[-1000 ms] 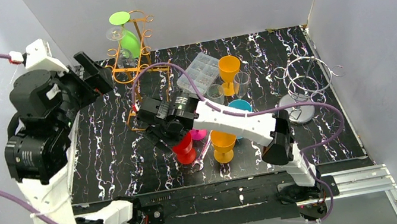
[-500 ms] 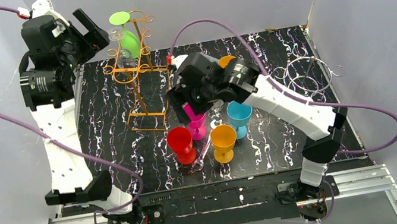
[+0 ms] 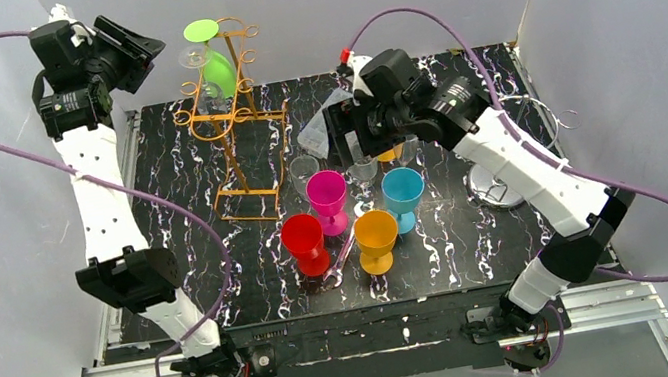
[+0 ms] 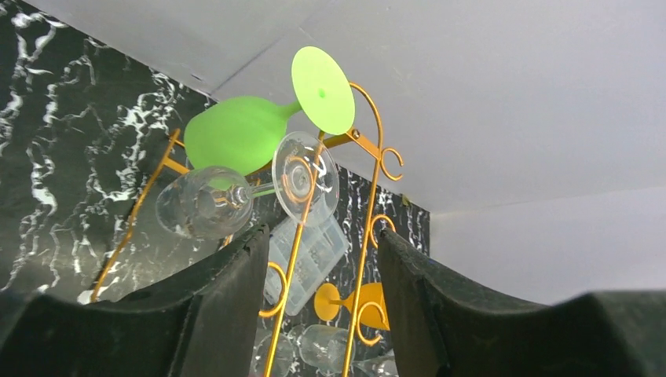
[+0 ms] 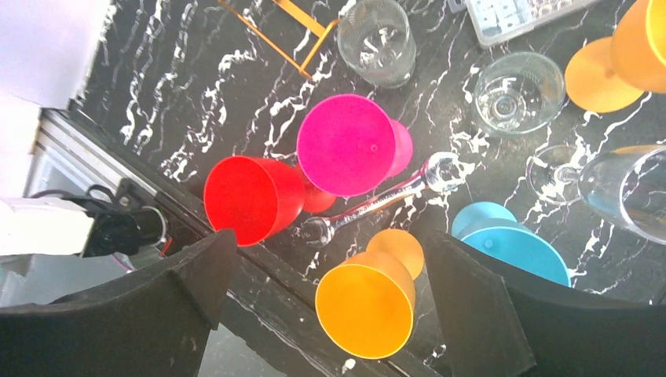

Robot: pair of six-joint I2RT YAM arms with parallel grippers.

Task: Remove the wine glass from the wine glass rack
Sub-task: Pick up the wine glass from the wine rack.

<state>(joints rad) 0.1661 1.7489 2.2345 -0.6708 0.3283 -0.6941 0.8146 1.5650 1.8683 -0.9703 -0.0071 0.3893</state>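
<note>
The orange wire rack [image 3: 234, 123] stands at the far left of the table [image 3: 185, 232]. Two glasses hang from its top rails: a clear wine glass [image 4: 206, 203] and, just behind it, a green wine glass [image 4: 239, 133], both tilted. The left gripper [image 3: 134, 53] is raised just left of the rack top. Its jaws are partly apart and hold nothing, and the clear glass sits just beyond its fingertips [image 4: 236, 259] with a rack rail in line with the gap.

The right gripper [image 3: 342, 137] hangs mid-table, spread wide and empty. Below it stands a cluster of cups – pink [image 3: 326, 192], red [image 3: 303, 236], orange [image 3: 375, 232] and blue [image 3: 402, 188] – with a clear stemmed glass [image 5: 377, 203] standing near them. A plastic box [image 3: 329, 118] lies farther back, and a wire stand [image 3: 515, 129] is at the right.
</note>
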